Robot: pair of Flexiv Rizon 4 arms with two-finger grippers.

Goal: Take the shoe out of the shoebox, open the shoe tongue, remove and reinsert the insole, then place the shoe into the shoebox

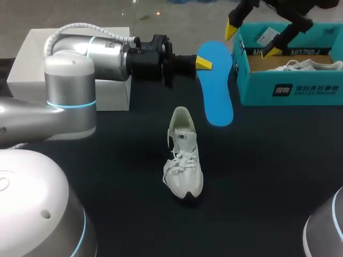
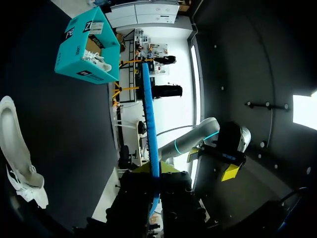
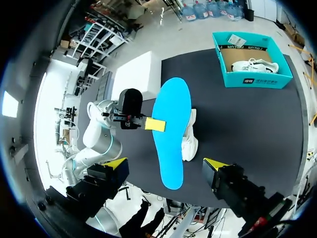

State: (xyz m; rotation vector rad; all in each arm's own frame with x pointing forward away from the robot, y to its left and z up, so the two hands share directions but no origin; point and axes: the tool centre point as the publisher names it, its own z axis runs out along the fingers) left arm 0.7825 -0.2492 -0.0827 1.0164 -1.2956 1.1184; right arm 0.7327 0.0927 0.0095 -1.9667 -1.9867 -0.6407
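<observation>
My left gripper [image 1: 203,63] is shut on the side edge of a blue insole [image 1: 217,88], holding it in the air above the dark table. In the left wrist view the insole [image 2: 150,124] runs edge-on out from between the fingers of that gripper [image 2: 154,182]. A white shoe [image 1: 184,155] stands upright on the table below, toe toward me, apart from both grippers. My right gripper [image 1: 251,40] hangs open high in the air near the insole. From the right wrist view its own gripper [image 3: 166,166] looks down on the insole [image 3: 171,129], which covers part of the shoe [image 3: 190,141].
A second white shoe [image 1: 313,65] lies inside the shoebox [image 3: 250,79] at the table's back right. A white box [image 1: 32,56] stands at the back left, partly behind my left arm. The dark tabletop [image 1: 257,176] lies bare to the right of the shoe.
</observation>
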